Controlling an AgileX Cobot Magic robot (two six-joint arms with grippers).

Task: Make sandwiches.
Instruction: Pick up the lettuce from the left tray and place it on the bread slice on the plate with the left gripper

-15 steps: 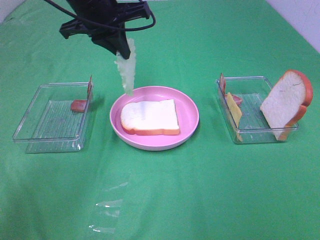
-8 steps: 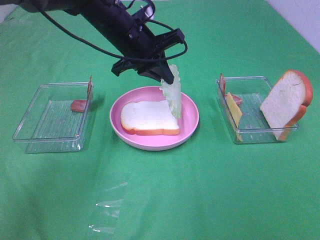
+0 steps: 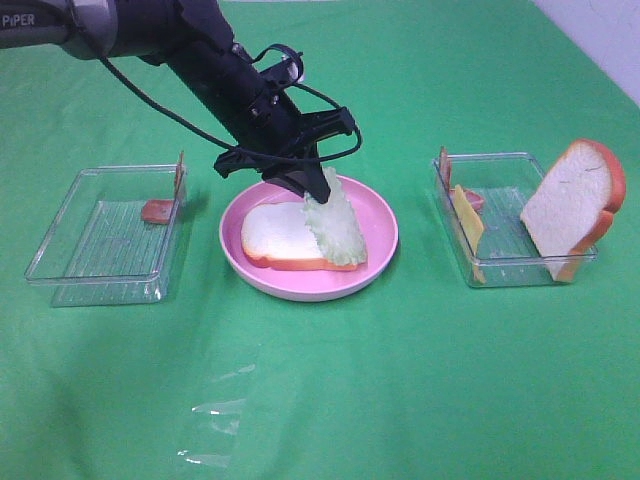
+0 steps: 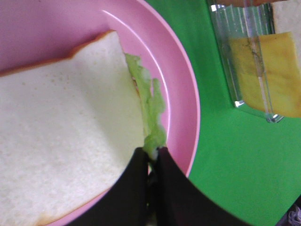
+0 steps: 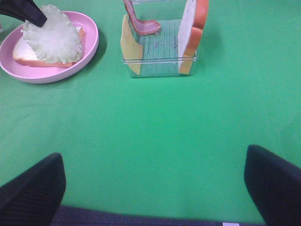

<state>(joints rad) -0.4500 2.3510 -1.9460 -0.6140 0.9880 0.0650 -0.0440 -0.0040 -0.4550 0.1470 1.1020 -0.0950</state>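
Lettuce leaf (image 3: 335, 226), pale green, drapes over white bread slice (image 3: 275, 235) on round pink plate (image 3: 386, 236), one end pinched in black left gripper (image 3: 312, 192)

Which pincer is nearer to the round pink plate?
Left. The left pincer is over the round pink plate, shut on the pale green lettuce leaf lying on the white bread slice. The right pincer stands open, well away, over the green cloth.

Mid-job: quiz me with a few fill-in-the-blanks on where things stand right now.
1. The left gripper is shut on the ___ leaf.
2. That leaf drapes over the bread slice on the ___ plate.
3. The right gripper has its jaws ___.
Missing words: lettuce; pink; open.
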